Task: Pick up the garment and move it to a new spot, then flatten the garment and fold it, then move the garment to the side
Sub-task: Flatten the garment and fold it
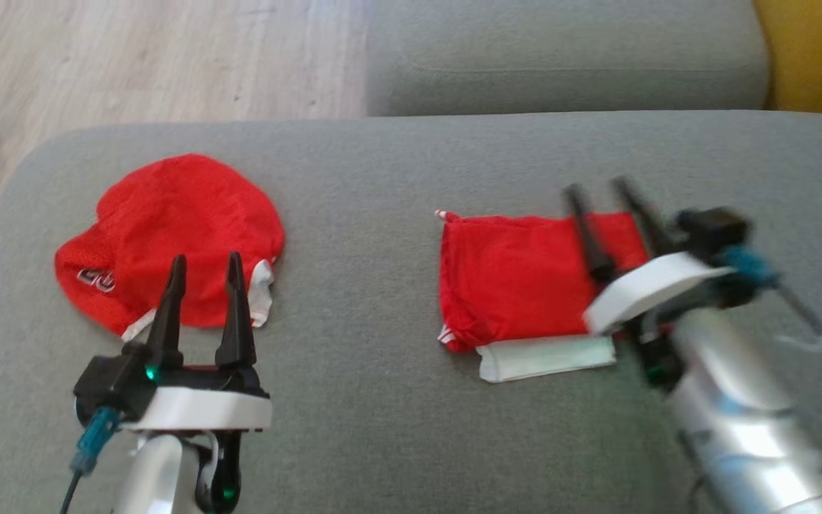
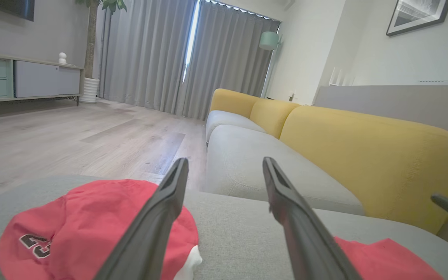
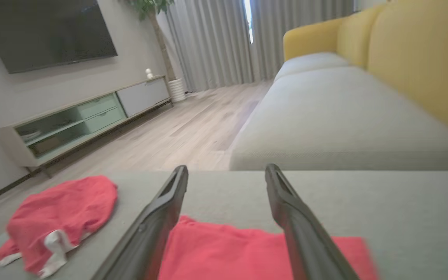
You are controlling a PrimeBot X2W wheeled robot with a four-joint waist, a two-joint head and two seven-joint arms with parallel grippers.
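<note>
On the left side of the grey cushion (image 1: 361,178) lay a bunched-up red garment (image 1: 168,214) with white edges and some dark letters on it. The left gripper (image 1: 206,258) hung over the near edge of this heap. Its two dark fingers were spread apart, with nothing between them. In the left wrist view those fingers (image 2: 161,217) pointed past the red heap toward the wood floor (image 2: 72,136) and a long sofa (image 2: 364,155) with a yellow back.

On the right side of the cushion lay the folded red garment (image 1: 511,278). It was flat and almost square, with a white band (image 1: 546,357) along its near edge. The right gripper (image 1: 596,185) was over the right part of this garment and looked a bit blurry. Its fingers (image 3: 158,221) stood wide apart and held nothing. In the right wrist view the red cloth lay flat below them. I could not tell if they touched it.
</note>
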